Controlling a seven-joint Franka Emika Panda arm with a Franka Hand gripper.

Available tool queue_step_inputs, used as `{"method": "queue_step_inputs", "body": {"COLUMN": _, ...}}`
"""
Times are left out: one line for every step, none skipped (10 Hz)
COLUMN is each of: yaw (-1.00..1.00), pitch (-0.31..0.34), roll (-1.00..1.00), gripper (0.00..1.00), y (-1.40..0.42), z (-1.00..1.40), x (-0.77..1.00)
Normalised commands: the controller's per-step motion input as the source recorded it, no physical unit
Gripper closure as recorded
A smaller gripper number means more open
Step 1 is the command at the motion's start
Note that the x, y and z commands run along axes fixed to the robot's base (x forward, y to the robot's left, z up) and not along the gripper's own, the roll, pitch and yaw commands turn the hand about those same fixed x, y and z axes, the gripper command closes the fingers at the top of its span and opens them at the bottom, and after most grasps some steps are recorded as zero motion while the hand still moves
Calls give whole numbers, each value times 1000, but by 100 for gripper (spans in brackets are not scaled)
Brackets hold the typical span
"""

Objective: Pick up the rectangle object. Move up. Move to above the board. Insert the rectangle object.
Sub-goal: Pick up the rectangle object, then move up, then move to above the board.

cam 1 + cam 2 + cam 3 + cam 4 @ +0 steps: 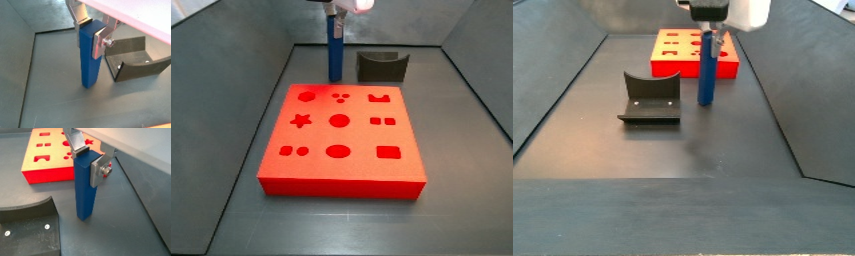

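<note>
Your gripper [91, 159] clenches the top of the long, slim blue bar [85, 188], held upright near the red-orange board [694, 52] and dark fixture [649, 98].

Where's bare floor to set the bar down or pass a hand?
Free: floor in front of the board and beside the fixture. Crowded: the fixture's other side, where the pincer holds the rectangle object upright.

Board [47, 158] cropped at wrist-view edge; fingers [335, 8] visible in side view
</note>
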Motion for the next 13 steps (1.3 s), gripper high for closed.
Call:
{"method": "queue_step_inputs", "body": {"yaw": 0, "pitch": 0, "roll": 0, "gripper": 100, "y": 0, "z": 0, "x": 0}}
{"method": "queue_step_inputs", "body": {"yaw": 0, "pitch": 0, "roll": 0, "gripper": 100, "y": 0, "z": 0, "x": 0}}
{"method": "queue_step_inputs", "body": {"yaw": 0, "pitch": 0, "roll": 0, "gripper": 100, "y": 0, "z": 833, "x": 0}}
{"method": "queue_step_inputs", "body": {"yaw": 6, "pitch": 0, "roll": 9, "gripper": 100, "y": 32, "z": 844, "x": -20}}
{"method": "queue_step_inputs", "body": {"yaw": 4, "pitch": 13, "roll": -6, "gripper": 100, "y": 18, "z": 706, "x": -43}}
{"method": "queue_step_inputs", "body": {"yaw": 3, "pitch": 19, "roll": -18, "gripper": 100, "y": 9, "z": 610, "x": -37}}
{"method": "queue_step_inputs", "body": {"yaw": 0, "pitch": 29, "roll": -43, "gripper": 100, "y": -3, "z": 391, "x": -19}}
{"method": "queue_step_inputs", "body": {"yaw": -3, "pitch": 42, "roll": -60, "gripper": 100, "y": -3, "z": 218, "x": -8}}
{"method": "queue_step_inputs", "body": {"yaw": -338, "pitch": -439, "roll": 65, "gripper": 100, "y": 105, "z": 1000, "x": -10}}
{"method": "queue_step_inputs", "body": {"yaw": -324, "pitch": -413, "roll": 55, "gripper": 100, "y": 107, "z": 1000, "x": -17}}
{"method": "queue_step_inputs", "body": {"yaw": -251, "pitch": -341, "roll": 38, "gripper": 100, "y": 102, "z": 1000, "x": -38}}
{"method": "queue_step_inputs", "body": {"yaw": -183, "pitch": -255, "roll": 13, "gripper": 100, "y": 95, "z": 1000, "x": -44}}
{"method": "queue_step_inputs", "body": {"yaw": -125, "pitch": -132, "roll": -25, "gripper": 100, "y": 94, "z": 1000, "x": -44}}
